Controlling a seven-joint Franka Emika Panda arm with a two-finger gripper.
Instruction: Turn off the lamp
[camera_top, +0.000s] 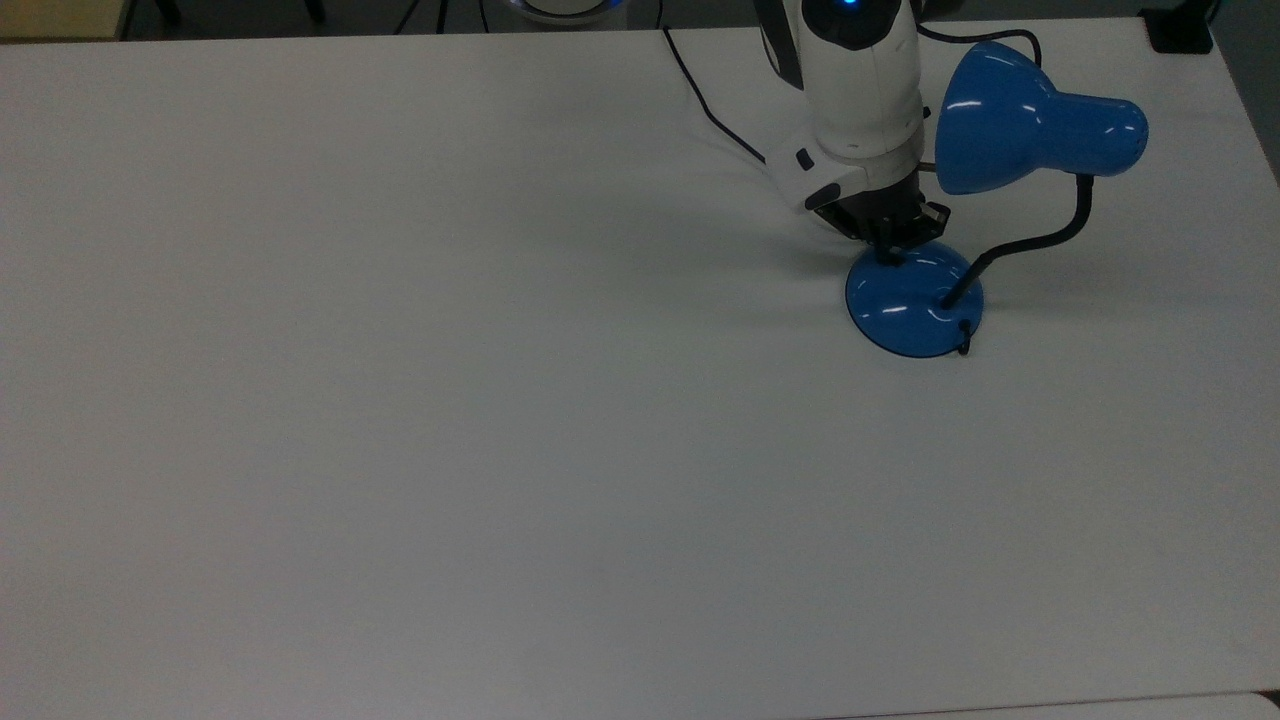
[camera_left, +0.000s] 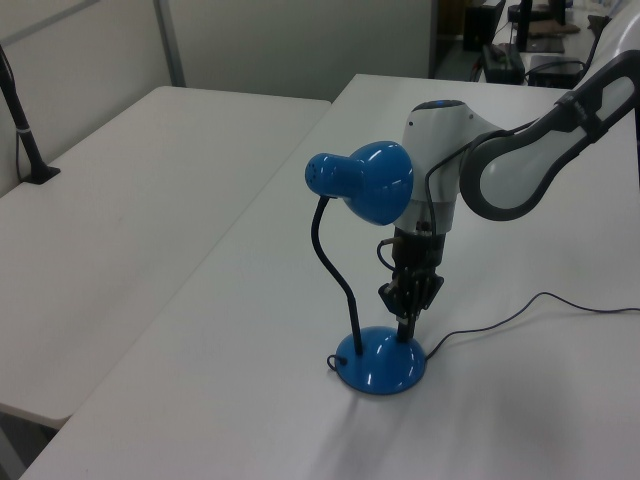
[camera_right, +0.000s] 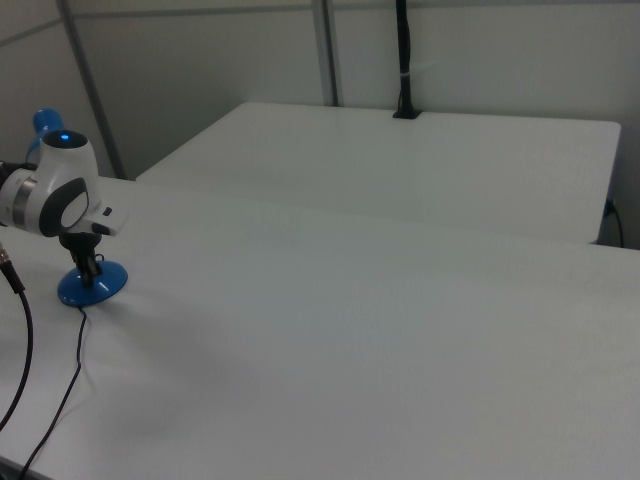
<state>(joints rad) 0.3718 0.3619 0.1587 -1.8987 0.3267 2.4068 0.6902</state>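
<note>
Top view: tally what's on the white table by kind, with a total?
Glossy blue desk lamp with cone shade and domed base: 1
Black cord across the white table: 1
White robot arm's black gripper, tips on the lamp base: 1
Total: 3

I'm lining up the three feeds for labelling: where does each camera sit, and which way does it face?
Top view: high above the table, looking down; arm's white wrist and gripper on the lamp base.
Left view: beside the table, angled down at the lamp; grey-white forearm and gripper.
Right view: low, far end, looking across; wrist over the lamp.
All three share the lamp base and gripper.
</note>
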